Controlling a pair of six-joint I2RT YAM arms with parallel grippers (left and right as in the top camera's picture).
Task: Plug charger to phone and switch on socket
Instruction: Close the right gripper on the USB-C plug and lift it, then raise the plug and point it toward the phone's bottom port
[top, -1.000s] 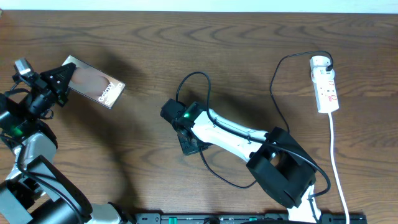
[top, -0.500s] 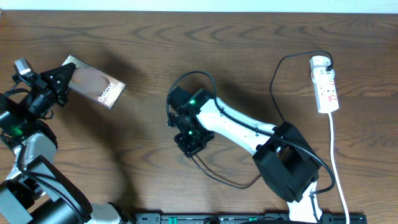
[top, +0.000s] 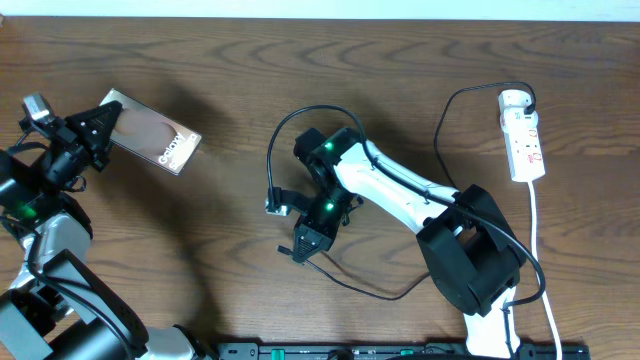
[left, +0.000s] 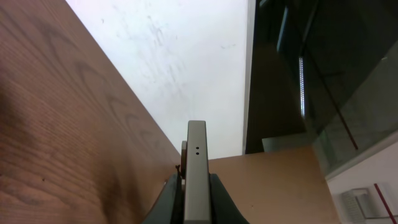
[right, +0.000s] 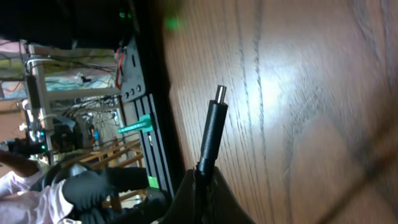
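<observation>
Over the last second the right arm swung its wrist farther from the near edge and turned, so the right gripper (right: 202, 180) now pointed toward the near left. The plug it had been holding low over the table (top: 230, 70) now stuck out in front of it. Its jaws were clamped on the charger (right: 211, 134) well behind the metal tip, and the black cable trailed off to the near right. The left arm had not moved. The left gripper (top: 100, 126) was clamped on one end of the phone (top: 155, 135) at the far left, holding it tilted. The left wrist view showed the phone's thin edge squarely between the jaws.

This looked like the plug being aimed for insertion, but tip and phone were well apart, so plugging in was not yet done. The socket (top: 522, 135) lay untouched at the far right, and its switch position could not be read.

By count there were one phone, one charger, one power strip and two arms.
</observation>
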